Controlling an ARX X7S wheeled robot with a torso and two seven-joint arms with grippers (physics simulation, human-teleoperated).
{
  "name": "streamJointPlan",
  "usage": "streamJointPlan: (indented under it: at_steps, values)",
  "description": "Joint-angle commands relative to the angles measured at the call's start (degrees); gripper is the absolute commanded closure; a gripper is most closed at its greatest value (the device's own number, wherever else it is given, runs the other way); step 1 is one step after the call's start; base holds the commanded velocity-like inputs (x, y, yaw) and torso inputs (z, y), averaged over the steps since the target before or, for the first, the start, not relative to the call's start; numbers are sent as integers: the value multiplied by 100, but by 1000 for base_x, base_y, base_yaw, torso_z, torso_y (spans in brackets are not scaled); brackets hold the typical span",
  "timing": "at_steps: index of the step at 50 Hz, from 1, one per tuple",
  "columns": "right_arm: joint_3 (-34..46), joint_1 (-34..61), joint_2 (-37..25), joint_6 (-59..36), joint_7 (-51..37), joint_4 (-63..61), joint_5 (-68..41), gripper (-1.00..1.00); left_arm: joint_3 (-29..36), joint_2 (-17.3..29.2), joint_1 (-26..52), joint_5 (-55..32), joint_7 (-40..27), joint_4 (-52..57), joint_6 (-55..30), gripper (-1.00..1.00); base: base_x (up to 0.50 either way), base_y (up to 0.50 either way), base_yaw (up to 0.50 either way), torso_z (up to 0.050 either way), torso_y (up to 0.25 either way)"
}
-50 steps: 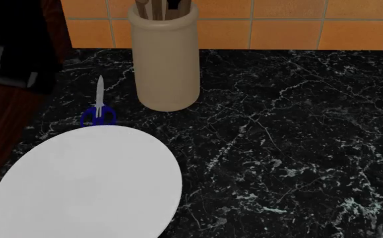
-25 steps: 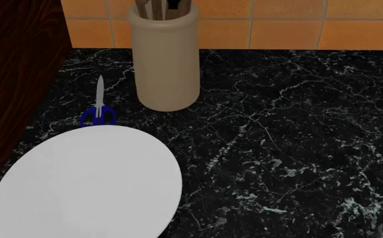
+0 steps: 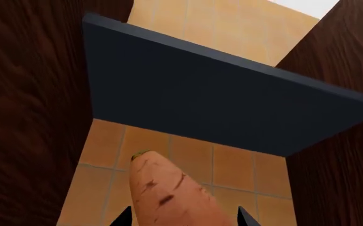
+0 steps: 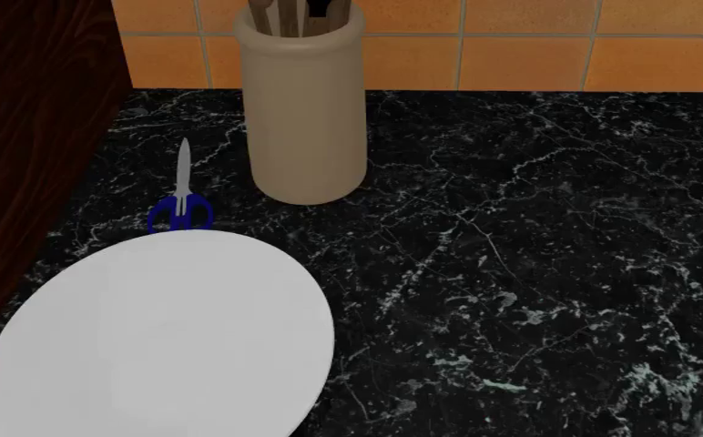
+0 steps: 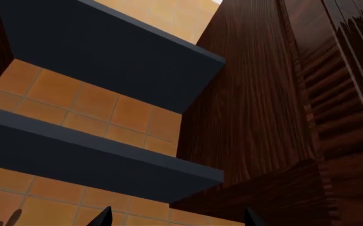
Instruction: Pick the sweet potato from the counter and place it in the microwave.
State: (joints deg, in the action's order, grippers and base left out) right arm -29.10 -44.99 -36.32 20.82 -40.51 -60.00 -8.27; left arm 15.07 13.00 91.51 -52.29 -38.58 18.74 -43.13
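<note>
In the left wrist view the orange-brown sweet potato (image 3: 169, 197) stands up between the two dark fingertips of my left gripper (image 3: 183, 219), which is shut on it. Its tapered tip points toward a dark blue-grey shelf (image 3: 219, 99) with orange tiles behind. My right gripper (image 5: 176, 219) is open and empty, facing dark shelves and tiles. The black marble counter (image 4: 510, 273) fills the head view. Neither gripper shows there. The microwave is out of view.
On the counter are a large white plate (image 4: 157, 337) at the front left, blue-handled scissors (image 4: 181, 205) behind it, and a beige utensil crock (image 4: 303, 109) by the tiled wall. A dark wood cabinet panel (image 4: 30, 137) borders the left. Wood panels (image 5: 263, 94) flank the shelves.
A dark part of the arm that showed at the head view's upper left one second ago has left the view. Nothing on the counter has moved.
</note>
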Motion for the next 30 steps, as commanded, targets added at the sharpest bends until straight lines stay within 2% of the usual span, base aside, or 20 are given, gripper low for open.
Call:
streamJointPlan:
  at_steps: [1, 10, 23, 30]
  values:
    - [-15, 0, -78, 12, -51, 0, -30, -100, 42, -280, 898, -13, 29, -953, 26, 100, 0, 0, 0, 0, 0]
    - [-87, 0, -128, 9, -59, 0, -110, -100, 188, -439, 1612, 277, 357, -1859, 223, 100, 0, 0, 0, 0, 0]
    - [-63, 0, -742, -177, -549, 0, -178, -100, 420, -717, 2693, 666, 895, -3339, 561, 100, 0, 0, 0, 0, 0]
    - [-44, 0, -625, -116, -465, 0, -146, -100, 553, -955, 3185, 865, 1301, -4460, 898, 100, 0, 0, 0, 0, 0]
